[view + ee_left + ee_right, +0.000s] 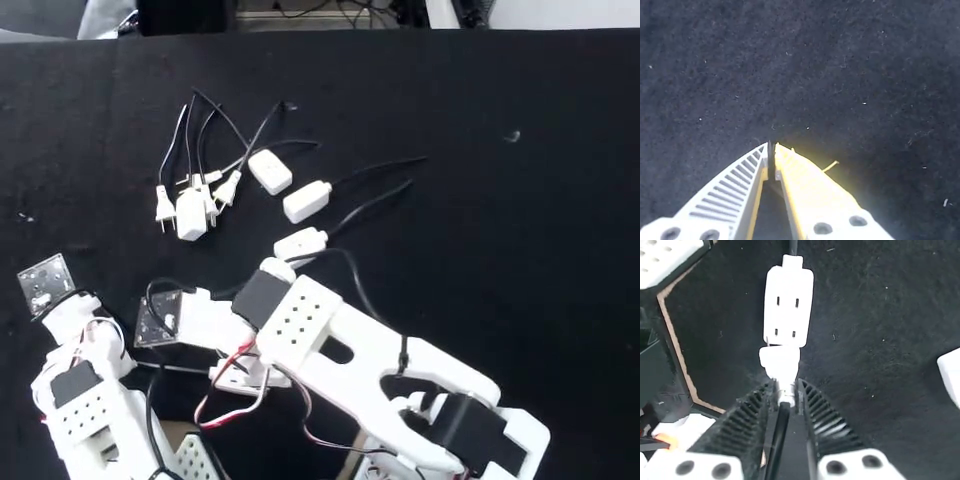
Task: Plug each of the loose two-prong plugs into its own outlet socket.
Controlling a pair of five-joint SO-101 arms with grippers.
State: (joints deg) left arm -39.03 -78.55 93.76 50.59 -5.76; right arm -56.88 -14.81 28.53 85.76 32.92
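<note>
- Pinches small white two-prong plug (780, 360) in right claw (785, 390), in line with white rectangular outlet socket (788, 305) just ahead.
- Holds left claw (772, 150) pressed together, farther off.

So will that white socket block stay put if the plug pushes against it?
Probably slides: the socket block looks small, light plastic, lying loose on the table. Its thin cable seems floppy, so hardly anchors it. The plug in the right tool could shove it away.

Bright even light, soft shadows, glare on the left claw (771, 146).
</note>
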